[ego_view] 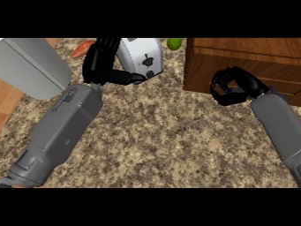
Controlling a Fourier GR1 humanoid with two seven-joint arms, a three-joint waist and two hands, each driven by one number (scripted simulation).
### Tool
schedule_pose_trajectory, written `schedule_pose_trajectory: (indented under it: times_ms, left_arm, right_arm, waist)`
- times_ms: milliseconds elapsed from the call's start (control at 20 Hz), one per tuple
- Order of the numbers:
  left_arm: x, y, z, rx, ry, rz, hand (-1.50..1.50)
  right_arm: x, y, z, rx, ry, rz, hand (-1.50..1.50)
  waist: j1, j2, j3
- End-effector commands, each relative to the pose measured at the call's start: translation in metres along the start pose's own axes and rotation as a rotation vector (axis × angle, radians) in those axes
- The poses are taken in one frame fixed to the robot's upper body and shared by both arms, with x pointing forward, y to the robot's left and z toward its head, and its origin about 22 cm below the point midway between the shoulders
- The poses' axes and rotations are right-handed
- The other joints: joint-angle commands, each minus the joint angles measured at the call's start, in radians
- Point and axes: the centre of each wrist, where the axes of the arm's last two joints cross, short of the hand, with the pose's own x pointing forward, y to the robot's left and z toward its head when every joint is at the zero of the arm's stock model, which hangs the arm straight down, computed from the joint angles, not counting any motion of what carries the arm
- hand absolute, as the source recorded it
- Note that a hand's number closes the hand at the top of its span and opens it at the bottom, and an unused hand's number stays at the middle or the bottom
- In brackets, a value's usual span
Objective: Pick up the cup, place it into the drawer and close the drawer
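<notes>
We see our left robot hand [106, 66] at the far side of the speckled worktop [159, 128], fingers straight and thumb spread against the near side of a white toaster [143, 55], while our right robot hand [234, 86] is curled up against the front of the wooden drawer unit [257, 55]; whether it holds anything we cannot tell, and we cannot make out the cup. Beside the toaster lie an orange carrot [83, 48] to the left and a green item [174, 43] to the right, with a grey box-like object [25, 64] at far left.
</notes>
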Motion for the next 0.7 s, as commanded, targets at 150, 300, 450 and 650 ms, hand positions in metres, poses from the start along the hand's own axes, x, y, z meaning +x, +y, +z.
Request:
schedule_pose_trajectory:
  times_ms: [150, 300, 450, 650]
  left_arm:
    - [0.000, 0.008, 0.007, -0.028, 0.014, 0.015, -1.50]
    - [0.002, 0.007, 0.007, -0.046, 0.008, 0.022, -1.50]
    - [0.000, 0.014, 0.011, -0.041, 0.003, 0.021, -1.50]
    - [-0.004, 0.016, 0.017, -0.042, 0.013, 0.040, -1.50]
  right_arm:
    - [0.041, -0.086, 0.002, -0.236, -0.010, 0.069, 1.50]
    - [0.046, -0.097, 0.006, -0.224, -0.011, 0.061, 1.50]
    - [0.045, -0.099, 0.010, -0.231, -0.032, 0.030, 1.50]
    - [0.045, -0.104, 0.015, -0.229, -0.039, 0.025, 1.50]
  waist:
    - [0.051, 0.024, -0.006]
    - [0.060, 0.021, -0.007]
    - [0.068, 0.028, -0.007]
    - [0.067, 0.026, -0.008]
